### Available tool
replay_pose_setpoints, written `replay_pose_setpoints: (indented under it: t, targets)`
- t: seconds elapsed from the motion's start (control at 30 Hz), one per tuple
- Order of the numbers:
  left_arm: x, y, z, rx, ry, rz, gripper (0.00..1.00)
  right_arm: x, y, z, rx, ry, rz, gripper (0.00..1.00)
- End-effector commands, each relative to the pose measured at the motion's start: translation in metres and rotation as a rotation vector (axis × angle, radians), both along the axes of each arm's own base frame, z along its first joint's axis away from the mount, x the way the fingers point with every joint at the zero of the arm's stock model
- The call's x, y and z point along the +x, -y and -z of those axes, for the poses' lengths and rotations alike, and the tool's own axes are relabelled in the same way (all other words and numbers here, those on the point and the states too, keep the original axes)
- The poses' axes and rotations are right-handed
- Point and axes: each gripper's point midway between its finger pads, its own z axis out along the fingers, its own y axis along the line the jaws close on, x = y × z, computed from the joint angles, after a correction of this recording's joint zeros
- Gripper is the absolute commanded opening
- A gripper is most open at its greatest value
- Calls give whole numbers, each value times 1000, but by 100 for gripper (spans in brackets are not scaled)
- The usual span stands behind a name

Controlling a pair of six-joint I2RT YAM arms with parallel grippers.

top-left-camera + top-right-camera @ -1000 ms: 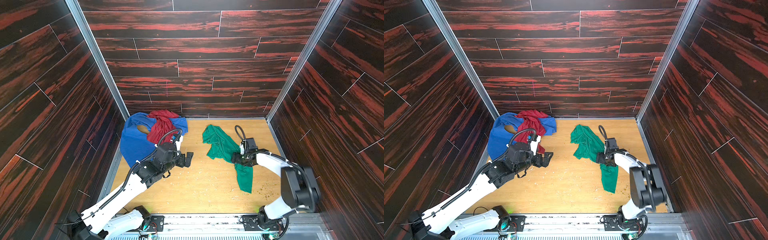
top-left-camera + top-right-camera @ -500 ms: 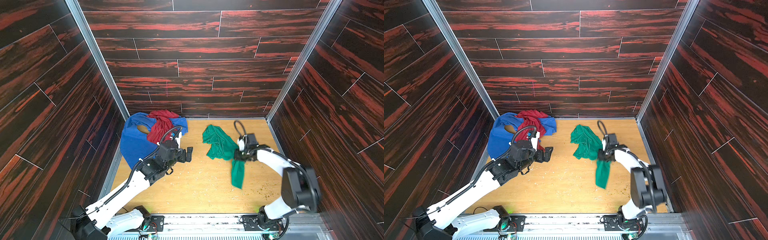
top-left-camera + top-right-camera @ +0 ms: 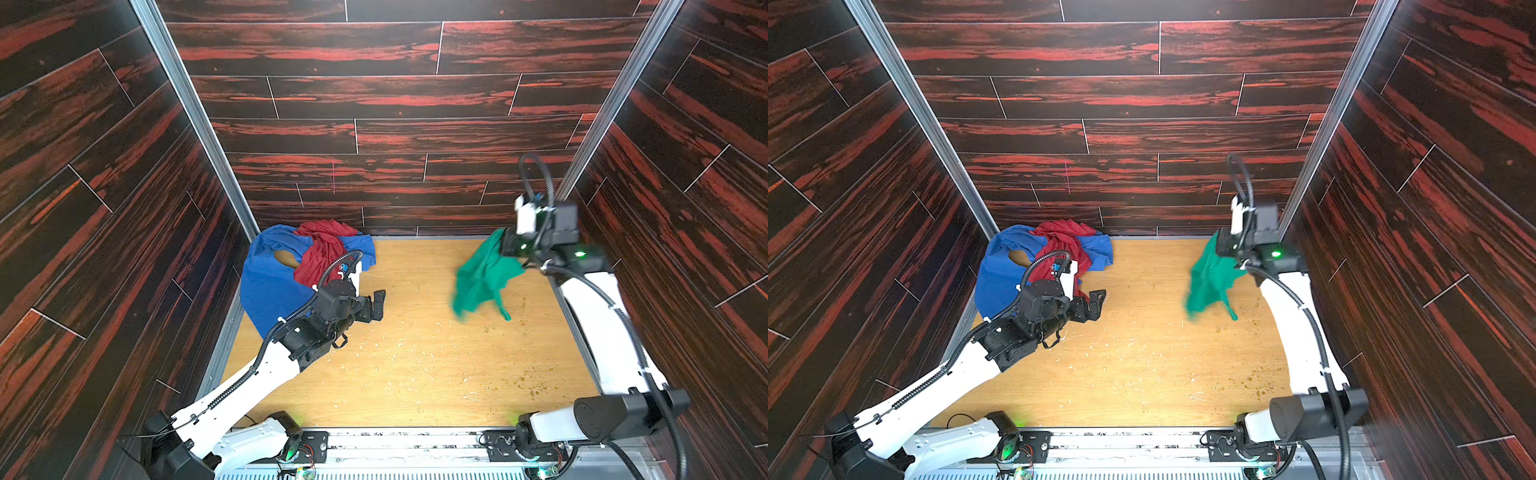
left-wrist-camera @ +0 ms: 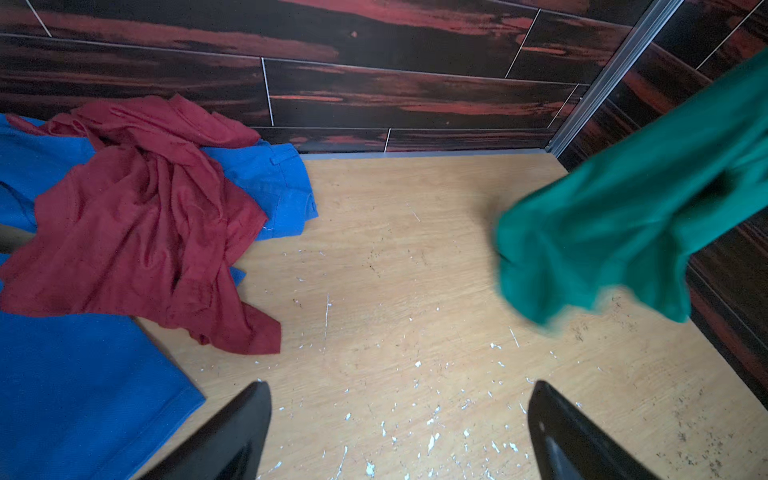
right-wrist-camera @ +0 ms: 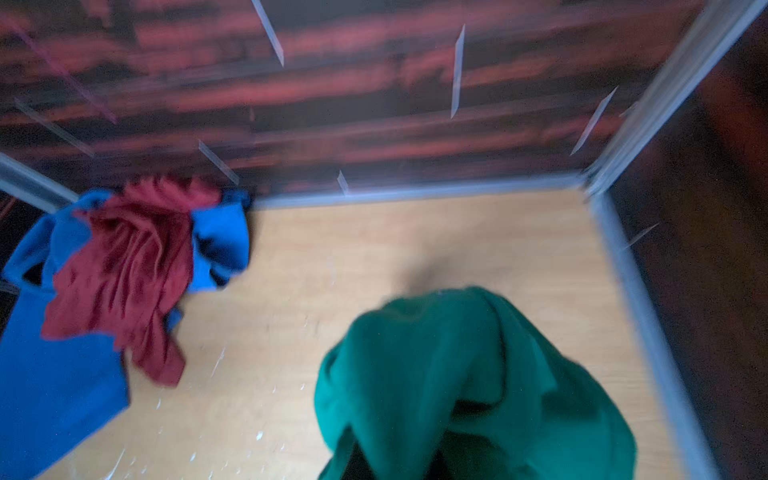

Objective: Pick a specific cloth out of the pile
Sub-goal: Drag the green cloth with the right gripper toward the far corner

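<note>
**Picked out and lifted, not yet put down**

Grips the cloth (image 3: 482,278) by its upper edge in the right gripper (image 3: 508,245), clamped fully shut, high up near the back right corner. Lets the emerald fabric dangle in a blurred, swinging bunch over the wooden floor (image 3: 415,365), seemingly clear of it, though hard to tell for certain at the hem. Leaves the pile (image 3: 266,266) well apart at the back left: royal-blue cloth (image 3: 270,299) spread underneath, dark red cloth (image 3: 322,253) draped across it, neither touching the green one. Holds the left gripper (image 3: 376,305) low just beside the pile, spread wide and carrying nothing, plain to see in the left wrist view.

Judging by the layout, nearly finished: singled out, grasped, raised and separated. Left to do, at most: carry to a resting place and release. No bin or marked drop spot visible, so impossible to say where. Worth minding: held by one edge only, so liable to slip in a quick swing.
</note>
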Motion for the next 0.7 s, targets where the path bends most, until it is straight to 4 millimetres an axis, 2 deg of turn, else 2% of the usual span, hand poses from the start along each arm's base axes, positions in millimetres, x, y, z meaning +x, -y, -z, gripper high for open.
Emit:
replay_pose_setpoints:
  t: [0.0,0.13,0.27,0.4,0.47,0.53,0.67]
  targets:
    - [-2,-1,-7,-19,26,-3,99,-5,19,0,-95,-43,60,0]
    - [-3,-4,-9,-15,33,-10,99,7,11,10,-71,-51,29,0]
    - [-6,-10,-11,-15,42,-24,99,21,-14,42,13,-106,-63,0]
    - [-9,-13,-10,-13,38,-30,99,33,-24,77,57,-137,-91,0]
    - [-9,-13,-10,-16,36,-29,99,36,-20,93,51,-147,-62,0]
    - [-9,-12,-9,-20,34,-27,99,36,-7,103,36,-151,-8,0]
    - [-6,-7,-6,-26,26,-15,99,23,23,113,39,-164,87,0]
